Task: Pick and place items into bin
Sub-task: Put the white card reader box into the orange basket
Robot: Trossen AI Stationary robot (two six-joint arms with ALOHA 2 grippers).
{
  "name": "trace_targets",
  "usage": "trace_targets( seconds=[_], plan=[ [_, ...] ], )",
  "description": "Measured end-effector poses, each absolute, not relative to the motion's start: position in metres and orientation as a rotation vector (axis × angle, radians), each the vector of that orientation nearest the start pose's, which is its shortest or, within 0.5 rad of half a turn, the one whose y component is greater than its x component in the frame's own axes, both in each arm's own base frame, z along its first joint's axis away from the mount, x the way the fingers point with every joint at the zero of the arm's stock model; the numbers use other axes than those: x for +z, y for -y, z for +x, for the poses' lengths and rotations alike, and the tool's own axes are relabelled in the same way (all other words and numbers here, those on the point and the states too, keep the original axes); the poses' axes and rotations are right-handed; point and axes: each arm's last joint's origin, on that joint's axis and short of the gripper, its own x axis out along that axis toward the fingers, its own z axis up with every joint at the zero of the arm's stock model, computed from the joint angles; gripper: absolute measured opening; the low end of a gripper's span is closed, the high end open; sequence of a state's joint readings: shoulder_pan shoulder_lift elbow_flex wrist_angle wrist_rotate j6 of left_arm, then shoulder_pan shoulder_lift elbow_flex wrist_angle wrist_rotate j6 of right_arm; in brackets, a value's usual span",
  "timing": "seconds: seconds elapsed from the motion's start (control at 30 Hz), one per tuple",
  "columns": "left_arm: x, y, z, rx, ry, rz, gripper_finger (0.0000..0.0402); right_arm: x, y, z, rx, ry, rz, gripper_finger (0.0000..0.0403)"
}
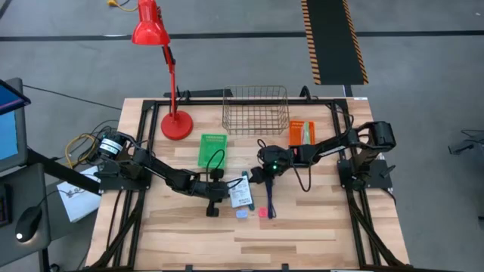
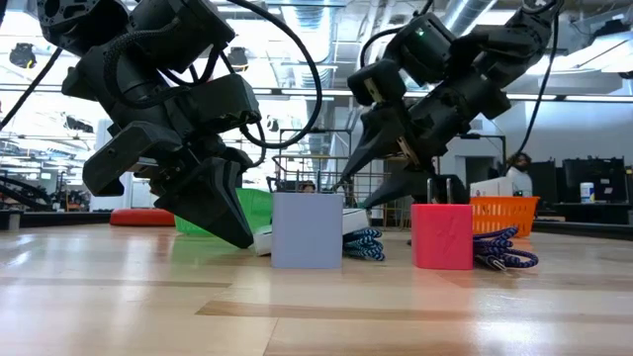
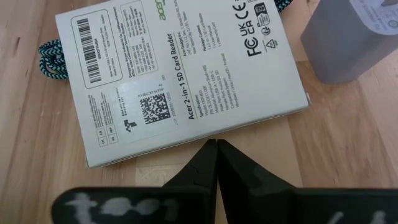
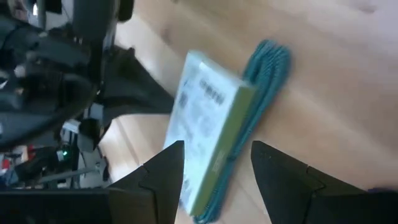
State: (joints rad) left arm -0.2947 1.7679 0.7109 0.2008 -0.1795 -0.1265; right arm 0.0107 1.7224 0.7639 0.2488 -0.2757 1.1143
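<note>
A white printed card pack [image 1: 240, 193] lies flat on the coiled teal cable [image 3: 53, 53], its barcode face up [image 3: 180, 81]. My left gripper [image 3: 216, 152] is shut, with its tips at the pack's long edge. My right gripper [image 4: 214, 163] is open just above the table. Its fingers stand on either side of the pack's green-edged end [image 4: 217, 143] and the teal cable [image 4: 267, 68]. The dark-blue cable [image 1: 270, 201] lies beside the pack. The light-blue piece [image 1: 241, 214] and the pink-red piece [image 1: 263, 212] sit nearer the near edge. A second pack does not show. My left gripper's shut fingertips [image 3: 211, 144] meet the middle of the pack's long side edge [image 3: 205, 134]. They slant down at it from the table's left. The pack lies flat on the teal cable and the table.
The wire bin [image 1: 255, 109] stands at the far middle, with a green basket [image 1: 212, 149] to its left and an orange basket [image 1: 301, 132] to its right. A red lamp [image 1: 175, 121] stands far left. Bare wood stretches along the near edge.
</note>
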Motion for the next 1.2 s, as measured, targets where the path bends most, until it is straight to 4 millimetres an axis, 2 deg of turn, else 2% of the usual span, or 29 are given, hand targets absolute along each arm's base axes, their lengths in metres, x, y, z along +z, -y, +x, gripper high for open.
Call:
trace_targets(
  seconds=[0.13, 0.33, 0.6, 0.83, 1.03, 1.2],
  plan=[
    [0.106, 0.084, 0.296, -0.055, -0.836, 0.082, 0.0000, 0.137, -0.023, 0.322, -0.108, -0.802, 1.150, 0.0179],
    [0.106, 0.084, 0.296, -0.056, -0.836, 0.082, 0.0000, 0.137, -0.007, 0.323, -0.152, -0.769, 1.157, 0.0179],
    [0.106, 0.084, 0.296, -0.056, -0.836, 0.081, 0.0000, 0.137, -0.001, 0.323, -0.153, -0.763, 1.146, 0.0179],
    [0.106, 0.084, 0.296, -0.056, -0.836, 0.082, 0.0000, 0.137, -0.015, 0.323, -0.135, -0.776, 1.137, 0.0179],
    [0.106, 0.084, 0.296, -0.055, -0.836, 0.082, 0.0000, 0.137, -0.016, 0.323, -0.148, -0.770, 1.131, 0.0179],
    [0.106, 0.084, 0.296, -0.055, -0.836, 0.083, 0.0000, 0.117, -0.022, 0.333, -0.132, -0.834, 1.155, 0.0179]
  ],
)
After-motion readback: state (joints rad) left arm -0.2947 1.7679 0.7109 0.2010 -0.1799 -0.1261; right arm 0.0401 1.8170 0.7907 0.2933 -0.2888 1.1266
